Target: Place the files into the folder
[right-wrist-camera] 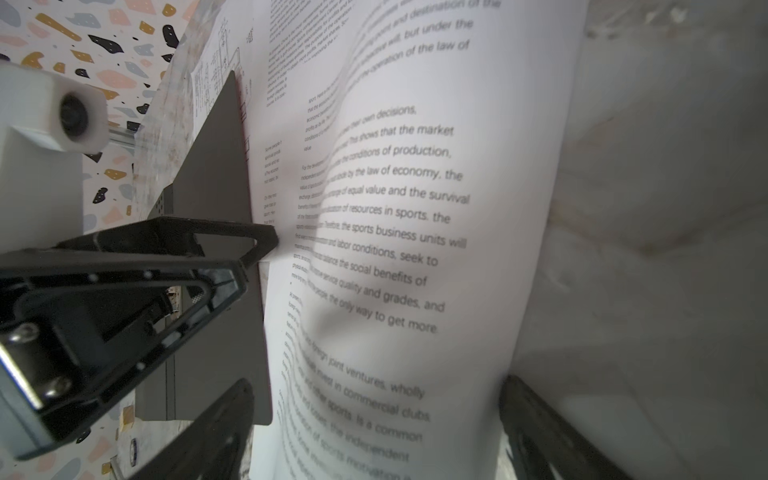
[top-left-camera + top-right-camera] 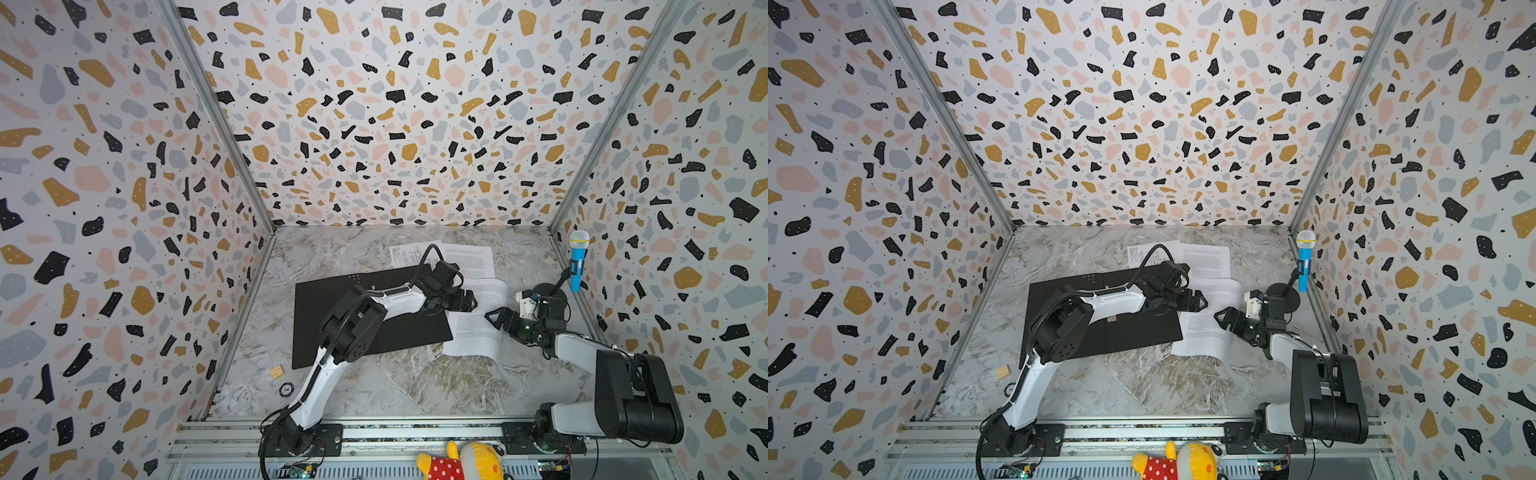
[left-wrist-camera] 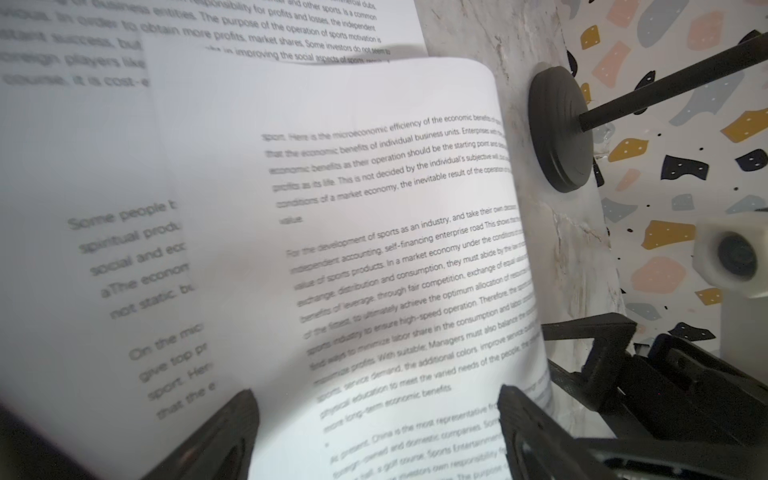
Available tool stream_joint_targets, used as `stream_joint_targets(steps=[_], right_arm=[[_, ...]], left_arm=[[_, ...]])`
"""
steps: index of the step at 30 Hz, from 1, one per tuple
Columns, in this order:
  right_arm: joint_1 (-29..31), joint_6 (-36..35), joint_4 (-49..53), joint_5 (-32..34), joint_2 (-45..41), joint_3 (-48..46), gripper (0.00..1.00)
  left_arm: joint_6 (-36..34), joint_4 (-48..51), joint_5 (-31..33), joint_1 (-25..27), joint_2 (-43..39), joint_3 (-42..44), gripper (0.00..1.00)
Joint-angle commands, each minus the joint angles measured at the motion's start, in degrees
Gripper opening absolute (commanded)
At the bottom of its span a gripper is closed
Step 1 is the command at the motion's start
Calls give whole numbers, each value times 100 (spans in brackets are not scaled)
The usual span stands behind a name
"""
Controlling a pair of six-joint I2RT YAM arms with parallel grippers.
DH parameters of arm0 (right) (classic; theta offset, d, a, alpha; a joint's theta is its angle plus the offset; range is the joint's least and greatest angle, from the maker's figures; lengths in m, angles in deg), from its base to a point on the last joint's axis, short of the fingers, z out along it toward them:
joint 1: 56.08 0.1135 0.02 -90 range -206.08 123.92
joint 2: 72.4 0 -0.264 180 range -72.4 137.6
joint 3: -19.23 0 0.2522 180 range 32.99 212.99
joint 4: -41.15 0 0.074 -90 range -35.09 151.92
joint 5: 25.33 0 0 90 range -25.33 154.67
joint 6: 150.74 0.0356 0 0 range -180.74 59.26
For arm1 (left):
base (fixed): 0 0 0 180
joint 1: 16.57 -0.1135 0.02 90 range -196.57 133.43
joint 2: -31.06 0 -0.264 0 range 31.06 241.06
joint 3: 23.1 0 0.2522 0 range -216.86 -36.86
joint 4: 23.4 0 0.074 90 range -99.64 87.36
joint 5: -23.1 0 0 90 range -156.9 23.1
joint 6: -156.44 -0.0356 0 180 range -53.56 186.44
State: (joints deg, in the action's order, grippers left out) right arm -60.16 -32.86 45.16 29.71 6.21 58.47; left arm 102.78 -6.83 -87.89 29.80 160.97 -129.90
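Note:
The folder (image 2: 365, 320) lies open, black inside up, left of the table's middle in both top views. Behind it lie a sheet with line drawings (image 2: 409, 253) and a printed text sheet (image 2: 473, 259). The other text sheet (image 2: 478, 332) lies just right of the folder, bowed upward with its far end curled. My left gripper (image 2: 473, 301) reaches across the folder to this sheet's left edge, jaws open. From the right, my right gripper (image 2: 493, 317) faces it over the same sheet, also open. In each wrist view the printed page (image 3: 374, 249) (image 1: 395, 249) fills the space between the spread fingers.
A blue toy microphone (image 2: 578, 259) stands on a black round base (image 3: 559, 129) by the right wall, close behind the right arm. A small wooden block (image 2: 276, 371) and a round token (image 2: 286, 389) lie front left. A plush toy (image 2: 461, 461) sits beyond the front rail.

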Motion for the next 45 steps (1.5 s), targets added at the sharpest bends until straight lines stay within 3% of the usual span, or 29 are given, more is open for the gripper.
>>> stream_joint_targets(steps=[1,13,22,32,45], right_arm=[[7,139,326,-209,67,-183,93],[5,203,334,-389,55,-350,90],[7,73,763,233,-147,-229,90],[-4,-51,1397,940,-988,-36,92],[0,-323,980,897,-180,551,93]], left_arm=[[231,-471,-323,44,53,118,91],[663,-1182,-642,50,160,259,91],[350,-747,-472,-41,35,121,92],[-125,4,-240,-210,-163,-320,92],[-653,866,494,-455,-60,-658,94]])
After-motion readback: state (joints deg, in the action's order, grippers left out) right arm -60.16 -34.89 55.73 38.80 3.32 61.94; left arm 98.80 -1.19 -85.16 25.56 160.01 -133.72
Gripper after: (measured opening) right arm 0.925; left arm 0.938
